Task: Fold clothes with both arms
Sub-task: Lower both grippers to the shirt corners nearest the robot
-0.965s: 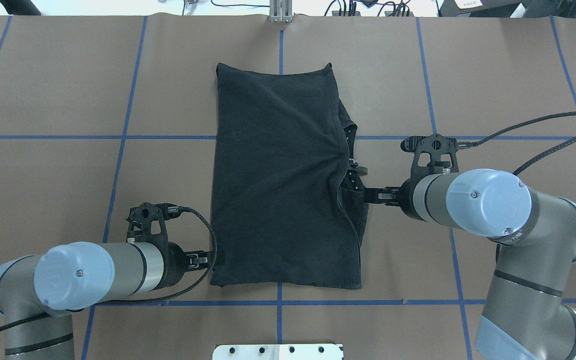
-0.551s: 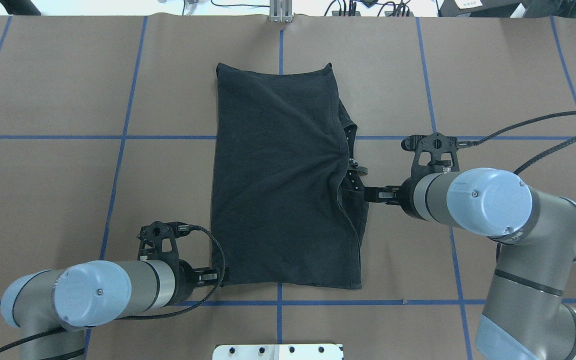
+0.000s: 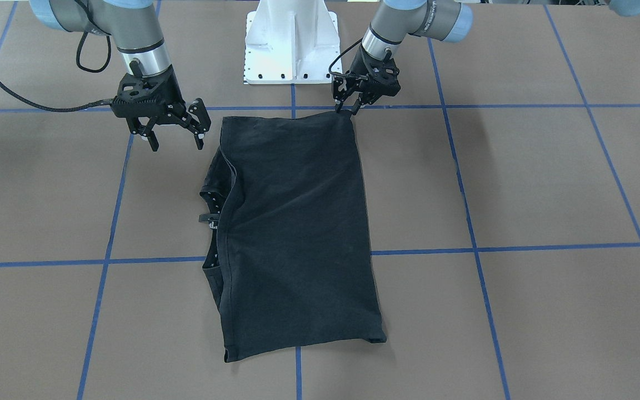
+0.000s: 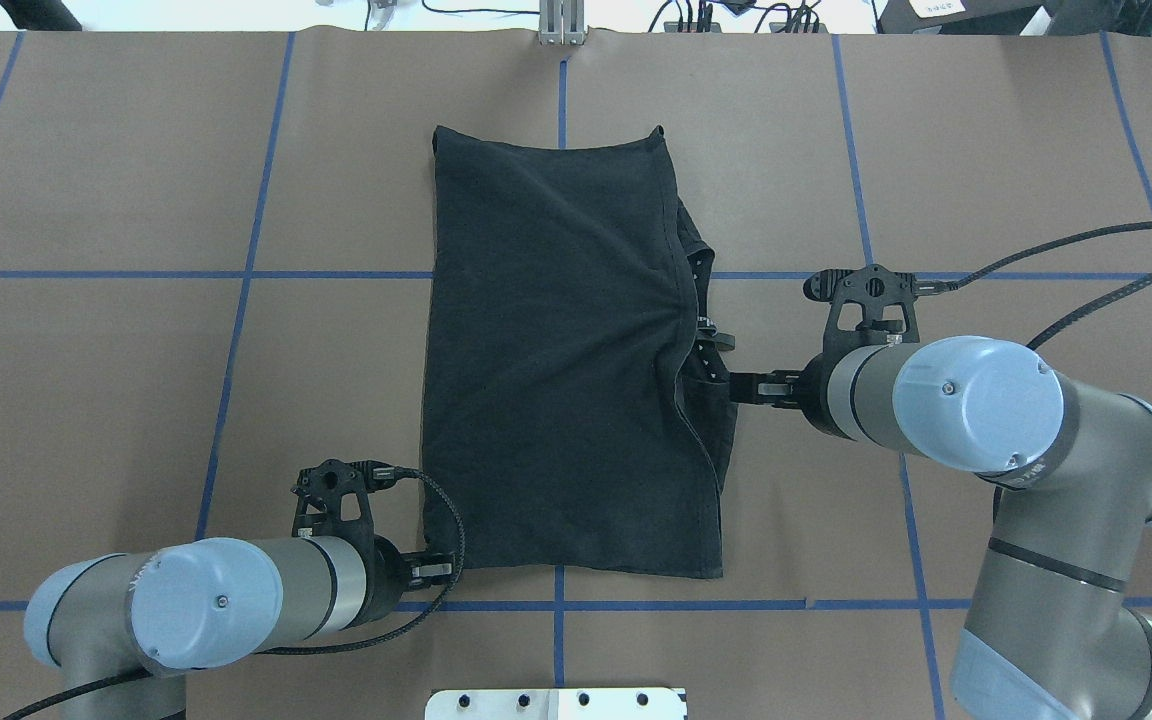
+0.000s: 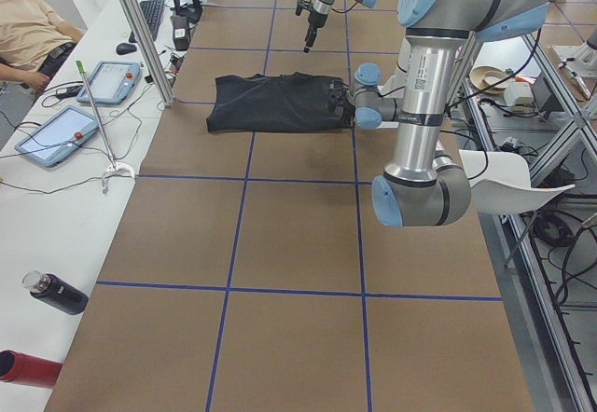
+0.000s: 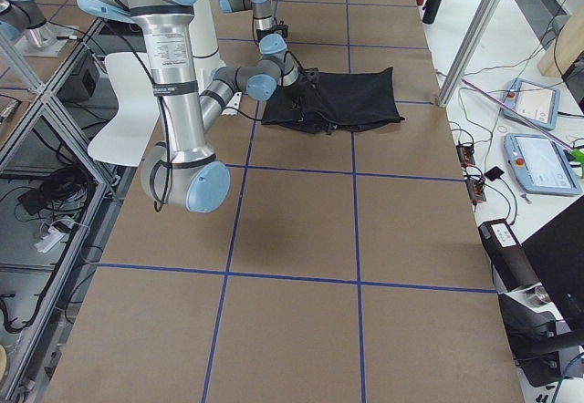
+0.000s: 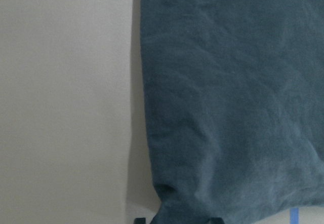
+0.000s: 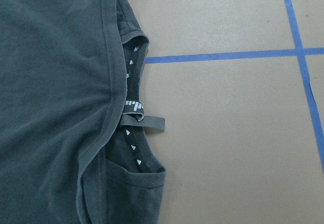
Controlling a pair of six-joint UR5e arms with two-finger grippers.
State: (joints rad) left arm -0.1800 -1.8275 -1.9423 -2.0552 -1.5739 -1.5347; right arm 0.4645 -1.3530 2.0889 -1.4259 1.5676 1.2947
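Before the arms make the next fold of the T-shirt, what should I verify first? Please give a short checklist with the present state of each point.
1. The left gripper is at a corner of the T-shirt on the robot's side: ok.
2. It is closed on the cloth: cannot tell. The wrist view shows only the corner lying between the fingertips.
3. The right gripper has a hold: not ok. It is open beside the collar side and holds nothing.
4. The layers are even at the collar: not ok. The lower layer sticks out past the upper edge.
5. The left arm's cable is apart from the cloth: cannot tell. From overhead it loops across the shirt's edge.
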